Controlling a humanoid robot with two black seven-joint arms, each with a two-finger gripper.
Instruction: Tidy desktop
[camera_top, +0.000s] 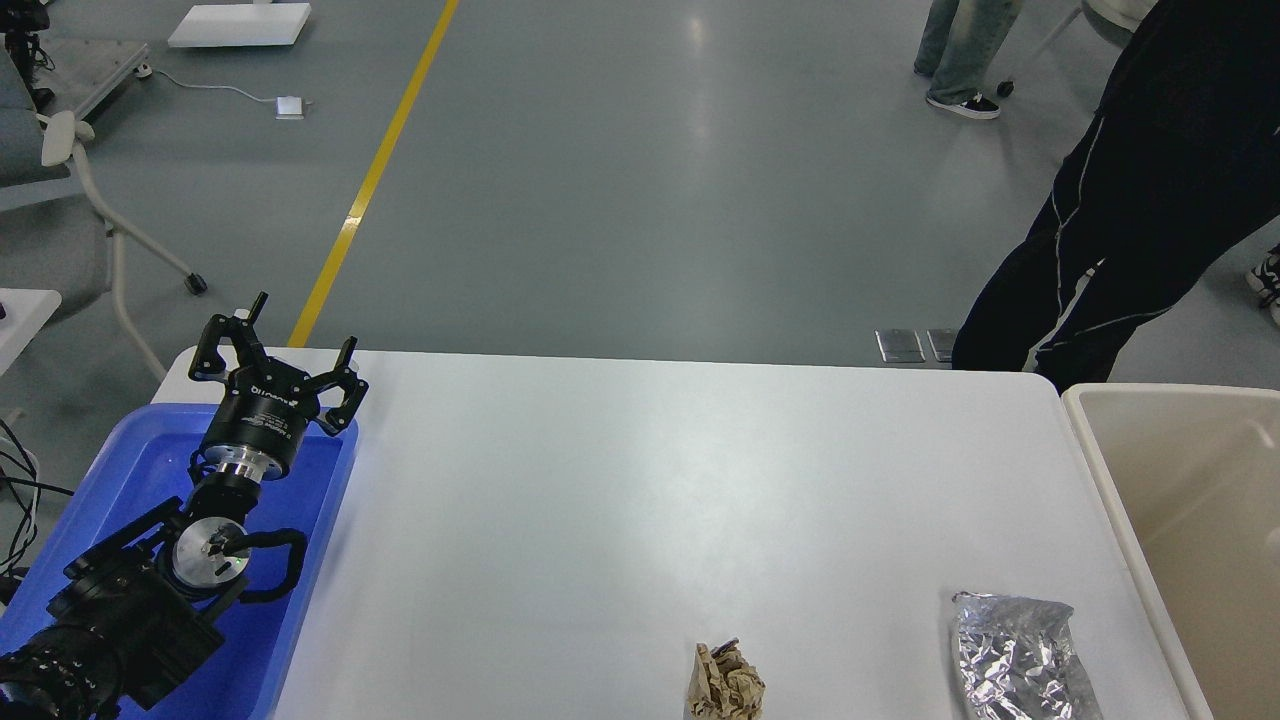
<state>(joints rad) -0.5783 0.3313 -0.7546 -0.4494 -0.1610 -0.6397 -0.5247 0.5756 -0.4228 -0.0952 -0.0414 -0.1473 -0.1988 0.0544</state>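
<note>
The white desktop (640, 480) fills the middle of the head view. A crumpled brown paper ball (724, 686) lies at its front edge, right of centre. A crumpled silver foil bag (1015, 655) lies at the front right, close to the beige bin. My left gripper (288, 345) is open and empty, held above the far end of the blue tray at the table's far left corner. It is far from both pieces of rubbish. My right arm and gripper are out of view.
A blue plastic tray (130, 480) lies on the left under my left arm. A beige open bin (1180, 500) stands at the table's right edge. A person in black trousers (1130, 230) stands behind the far right corner. A chair (60, 190) is at far left.
</note>
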